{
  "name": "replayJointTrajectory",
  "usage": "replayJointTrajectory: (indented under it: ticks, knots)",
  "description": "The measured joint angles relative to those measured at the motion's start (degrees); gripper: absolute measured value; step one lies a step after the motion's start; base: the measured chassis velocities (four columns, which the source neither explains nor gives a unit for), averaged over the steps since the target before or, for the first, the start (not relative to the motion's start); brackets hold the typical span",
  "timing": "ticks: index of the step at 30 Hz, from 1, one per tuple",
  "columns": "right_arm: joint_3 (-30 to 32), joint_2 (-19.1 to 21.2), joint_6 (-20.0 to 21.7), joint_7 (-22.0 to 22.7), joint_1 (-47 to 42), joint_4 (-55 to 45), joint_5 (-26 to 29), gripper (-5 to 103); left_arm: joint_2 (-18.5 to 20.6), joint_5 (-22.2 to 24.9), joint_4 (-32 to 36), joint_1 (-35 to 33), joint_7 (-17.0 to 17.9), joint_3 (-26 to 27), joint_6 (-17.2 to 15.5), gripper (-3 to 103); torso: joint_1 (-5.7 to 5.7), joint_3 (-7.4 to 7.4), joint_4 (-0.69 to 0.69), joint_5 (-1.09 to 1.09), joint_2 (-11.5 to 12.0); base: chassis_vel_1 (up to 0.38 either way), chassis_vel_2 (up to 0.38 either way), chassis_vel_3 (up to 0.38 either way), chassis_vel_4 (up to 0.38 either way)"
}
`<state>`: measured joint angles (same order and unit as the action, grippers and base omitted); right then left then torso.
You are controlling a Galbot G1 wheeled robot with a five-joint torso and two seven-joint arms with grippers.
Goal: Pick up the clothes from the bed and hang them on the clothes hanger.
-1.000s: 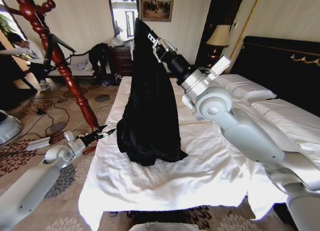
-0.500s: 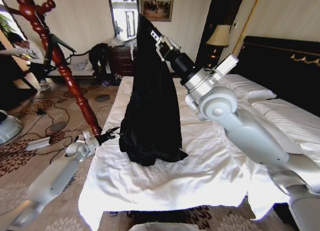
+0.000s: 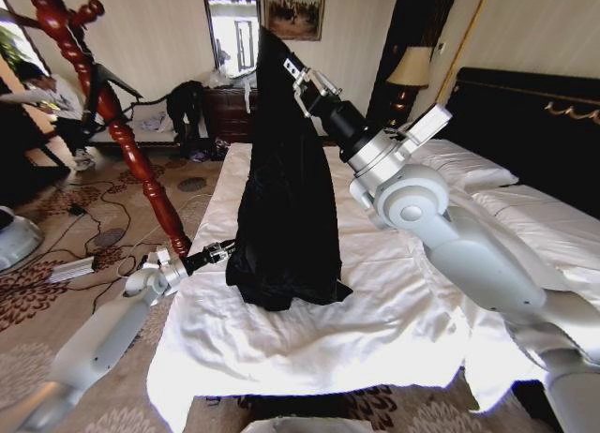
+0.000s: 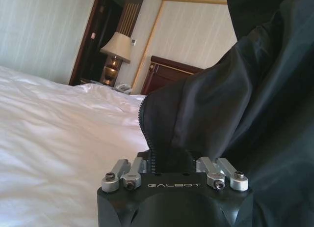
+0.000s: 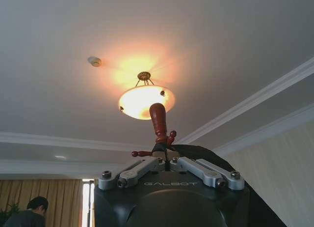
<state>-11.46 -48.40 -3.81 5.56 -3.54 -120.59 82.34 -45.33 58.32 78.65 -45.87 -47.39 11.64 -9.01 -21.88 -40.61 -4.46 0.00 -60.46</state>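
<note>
The right gripper (image 5: pixel 167 160) is pointing up at the ceiling, its fingers (image 5: pixel 140 167) pinching a fold of the black clothes (image 5: pixel 206 156). The clothes hanger (image 5: pixel 158 125) top is rising beyond, before a glowing ceiling lamp (image 5: pixel 144 99).

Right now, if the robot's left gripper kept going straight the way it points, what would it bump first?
Most likely the black coat. The left gripper points at its lower edge, just above the bed, and the left wrist view shows dark cloth right ahead, perhaps touching already.
</note>
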Motion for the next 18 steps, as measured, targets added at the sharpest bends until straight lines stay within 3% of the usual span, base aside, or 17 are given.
replayJointTrajectory:
  ticks: [7, 12, 18]
  knots:
    - [0.2, 0.2, 0.1, 0.0, -0.2, -0.5, 0.0, 0, 1.4, 0.0, 3.3, -3.5, 0.0, 2.5, 0.1, 8, 0.00, 0.00, 0.00, 0.00, 0.0, 0.000, 0.000, 0.000, 0.000]
    - [0.7, 0.4, 0.1, 0.1, -0.3, -0.7, -0.1, 0, 2.2, 0.3, 5.3, -5.9, 1.0, 5.2, 0.3, 0, 0.00, 0.00, 0.00, 0.00, 0.0, 0.000, 0.000, 0.000, 0.000]
    - [1.2, 1.0, 0.0, 0.1, -1.5, -0.9, -0.7, 0, 3.0, 1.8, 8.1, -9.3, 2.4, 9.9, 0.4, 0, 0.00, 0.00, 0.00, -0.01, 0.0, 0.000, 0.000, 0.000, 0.000]
